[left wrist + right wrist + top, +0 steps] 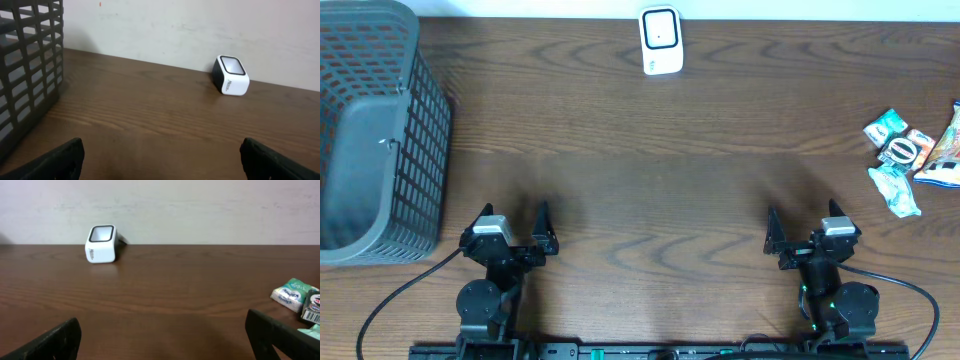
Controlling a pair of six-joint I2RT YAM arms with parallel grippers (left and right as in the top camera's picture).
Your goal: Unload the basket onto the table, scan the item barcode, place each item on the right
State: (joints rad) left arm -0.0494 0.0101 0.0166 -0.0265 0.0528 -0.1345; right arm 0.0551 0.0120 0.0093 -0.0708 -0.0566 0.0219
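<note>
Left gripper (513, 218): released, empty
Right gripper (802, 220): released, empty
Scanner (660, 40): far ahead, between both
Packets (910, 155): ahead-right of right gripper

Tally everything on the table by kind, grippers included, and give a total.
Basket: 1
Barcode scanner: 1
Snack packets: 5, as far as the overlapping pile shows
Grippers: 2, the left gripper and the right gripper, both open
Total: 9
</note>
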